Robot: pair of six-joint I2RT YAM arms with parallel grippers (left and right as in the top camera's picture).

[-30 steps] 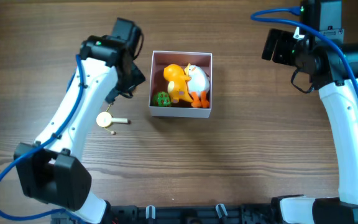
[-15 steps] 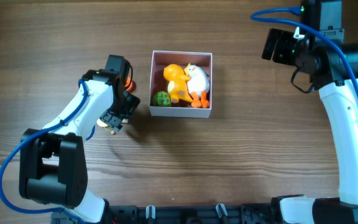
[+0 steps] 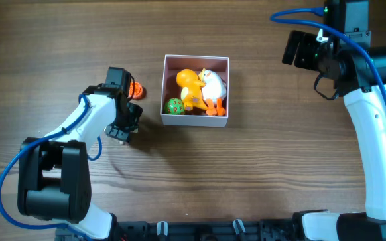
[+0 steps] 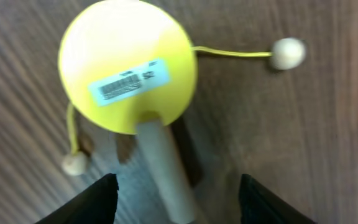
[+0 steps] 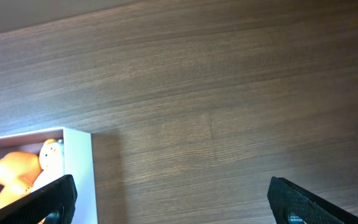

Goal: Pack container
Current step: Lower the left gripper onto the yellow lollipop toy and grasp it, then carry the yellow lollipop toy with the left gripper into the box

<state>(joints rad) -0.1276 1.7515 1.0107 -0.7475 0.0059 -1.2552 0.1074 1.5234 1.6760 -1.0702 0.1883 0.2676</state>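
– Yellow round rattle drum [image 4: 128, 65] lies on the wooden bench [image 3: 260, 174]. The left hand [image 4: 179, 186] is partly open astride its pale handle [image 4: 163, 168], gripping nothing. Risk?
– Its strung beads [image 4: 287, 53] might snag the white-walled square container [image 3: 194, 121] standing just beyond.

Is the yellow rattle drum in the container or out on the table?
Out. The rattle drum lies flat on the table, its handle within the open left gripper, outside the container.
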